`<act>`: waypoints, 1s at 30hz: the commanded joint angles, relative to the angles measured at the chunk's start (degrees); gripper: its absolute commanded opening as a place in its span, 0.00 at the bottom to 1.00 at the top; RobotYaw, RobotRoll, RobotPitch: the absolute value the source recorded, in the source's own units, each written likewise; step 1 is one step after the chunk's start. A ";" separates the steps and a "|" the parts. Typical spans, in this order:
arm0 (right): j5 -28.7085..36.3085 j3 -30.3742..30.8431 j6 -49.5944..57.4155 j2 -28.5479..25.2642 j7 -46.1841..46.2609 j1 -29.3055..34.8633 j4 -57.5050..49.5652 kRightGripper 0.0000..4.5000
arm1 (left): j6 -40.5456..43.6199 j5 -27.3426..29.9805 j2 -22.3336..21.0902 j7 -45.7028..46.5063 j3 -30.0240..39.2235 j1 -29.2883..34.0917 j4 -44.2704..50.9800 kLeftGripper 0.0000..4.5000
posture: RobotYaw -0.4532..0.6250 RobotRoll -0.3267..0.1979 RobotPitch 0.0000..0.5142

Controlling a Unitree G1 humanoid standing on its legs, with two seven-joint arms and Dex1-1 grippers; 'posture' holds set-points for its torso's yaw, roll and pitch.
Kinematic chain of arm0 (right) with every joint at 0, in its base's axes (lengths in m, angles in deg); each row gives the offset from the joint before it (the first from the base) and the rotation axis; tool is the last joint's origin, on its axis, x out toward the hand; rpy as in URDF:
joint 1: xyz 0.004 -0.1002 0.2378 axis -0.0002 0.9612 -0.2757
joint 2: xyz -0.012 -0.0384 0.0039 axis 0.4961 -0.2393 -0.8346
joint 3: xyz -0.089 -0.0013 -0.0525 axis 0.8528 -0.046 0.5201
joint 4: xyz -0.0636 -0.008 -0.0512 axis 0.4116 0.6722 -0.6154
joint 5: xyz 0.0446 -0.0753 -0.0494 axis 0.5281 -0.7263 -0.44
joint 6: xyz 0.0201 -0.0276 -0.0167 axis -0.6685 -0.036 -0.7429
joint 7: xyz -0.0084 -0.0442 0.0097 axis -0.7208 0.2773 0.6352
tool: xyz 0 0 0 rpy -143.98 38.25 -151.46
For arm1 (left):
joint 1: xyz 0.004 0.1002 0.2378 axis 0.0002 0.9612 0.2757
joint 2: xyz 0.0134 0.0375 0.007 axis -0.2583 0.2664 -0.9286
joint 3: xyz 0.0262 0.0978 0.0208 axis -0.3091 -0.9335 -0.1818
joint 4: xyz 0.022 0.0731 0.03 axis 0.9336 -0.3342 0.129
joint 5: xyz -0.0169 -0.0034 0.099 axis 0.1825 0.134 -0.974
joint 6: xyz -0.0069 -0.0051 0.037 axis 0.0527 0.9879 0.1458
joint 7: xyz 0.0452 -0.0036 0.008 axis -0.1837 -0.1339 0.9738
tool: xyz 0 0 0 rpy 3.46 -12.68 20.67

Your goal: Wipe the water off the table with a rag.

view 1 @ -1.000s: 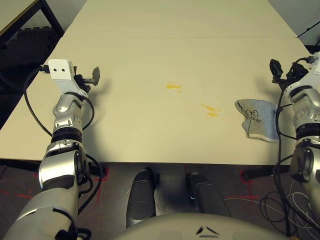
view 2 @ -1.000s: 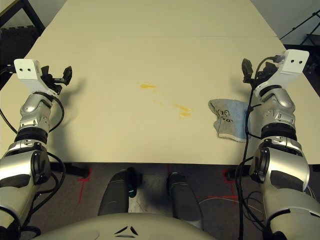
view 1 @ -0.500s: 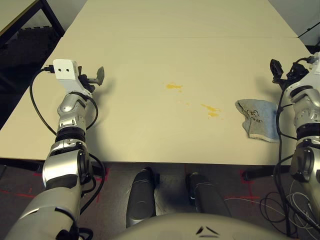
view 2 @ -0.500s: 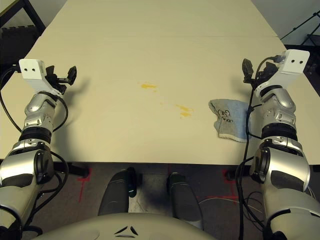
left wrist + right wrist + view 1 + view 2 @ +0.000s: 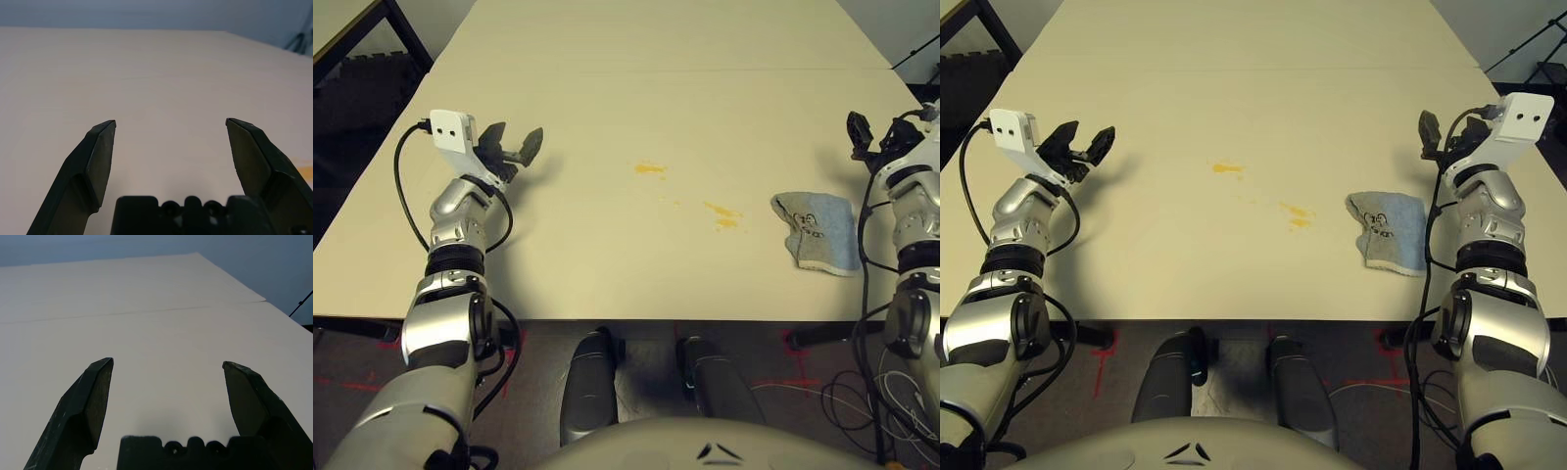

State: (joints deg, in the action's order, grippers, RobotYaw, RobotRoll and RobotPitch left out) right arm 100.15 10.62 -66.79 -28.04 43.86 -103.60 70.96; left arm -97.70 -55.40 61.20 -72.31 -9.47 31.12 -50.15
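Grey rag (image 5: 1389, 231) lies ungrasped, so we should lower our right gripper (image 5: 1445, 133), fingers spread like the left's (image 5: 1080, 145), squarely onto it before wiping the water (image 5: 1297, 214) off the bench (image 5: 1263, 117).

Yellow-orange water (image 5: 651, 168), beige table (image 5: 607, 108), grey-blue rag (image 5: 818, 230) with seemingly dark scribble.

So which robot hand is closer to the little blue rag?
Right. The right gripper hangs just past the rag, a bit toward the table's edge. The left gripper is far across the table, beyond the yellow water smears.
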 commanded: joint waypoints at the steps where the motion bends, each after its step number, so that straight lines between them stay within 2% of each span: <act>1: -0.23 -0.18 -0.19 0.21 0.38 0.31 0.08 0.99 | 4.47 2.58 0.39 -6.73 -1.88 3.38 6.45 1.00 | 0.41 0.62 0.34; 9: -0.36 -0.06 -0.32 0.81 0.39 -1.04 1.48 0.99 | 16.12 5.88 -4.58 -22.63 -7.47 11.05 21.27 1.00 | 0.48 0.62 0.33; 18: -0.91 1.06 2.91 -0.41 -2.67 -1.12 2.53 0.99 | 17.68 4.95 -9.41 -29.93 -10.75 14.25 27.10 1.00 | 0.52 0.62 0.34; 25: -0.05 4.23 17.86 -8.96 -18.72 1.58 -3.73 0.99 | 10.84 2.27 -9.28 -29.58 -11.64 15.05 25.38 1.00 | 0.51 0.62 0.36; 30: -0.62 7.84 28.10 -16.71 -30.78 7.28 -9.59 0.99 | 8.46 1.53 -8.65 -29.32 -12.20 15.16 23.96 1.00 | 0.50 0.62 0.37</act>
State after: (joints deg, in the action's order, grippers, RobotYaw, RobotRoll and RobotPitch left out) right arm 99.87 17.09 -42.26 -43.30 16.64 -98.13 63.06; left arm -88.23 -52.79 52.39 -101.75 -20.97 45.63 -25.56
